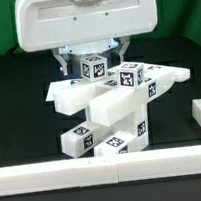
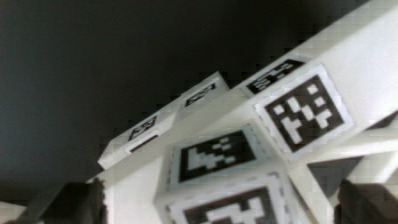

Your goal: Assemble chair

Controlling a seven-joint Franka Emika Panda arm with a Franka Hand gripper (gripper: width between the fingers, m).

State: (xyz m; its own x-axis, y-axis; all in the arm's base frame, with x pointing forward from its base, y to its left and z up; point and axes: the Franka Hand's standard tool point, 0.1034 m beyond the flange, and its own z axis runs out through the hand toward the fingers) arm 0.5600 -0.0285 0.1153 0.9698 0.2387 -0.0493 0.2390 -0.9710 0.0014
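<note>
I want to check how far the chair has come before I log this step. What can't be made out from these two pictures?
- Hand, exterior view: the fingertips are partly hidden behind a chair part.
- Chair, exterior view: whether its pieces are joined or only stacked is unclear; the seams don't show it.
- Chair, wrist view: the edges cut off part of it.
- Rail, exterior view: hides the chair's base.

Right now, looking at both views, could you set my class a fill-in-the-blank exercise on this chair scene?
1. The chair parts are coloured ____.
2. Each square tag is printed in black and ____.
3. The table under the parts is ____.
4. The gripper hangs over the parts with its jaws ____.

Missing words: white; white; black; open
</note>
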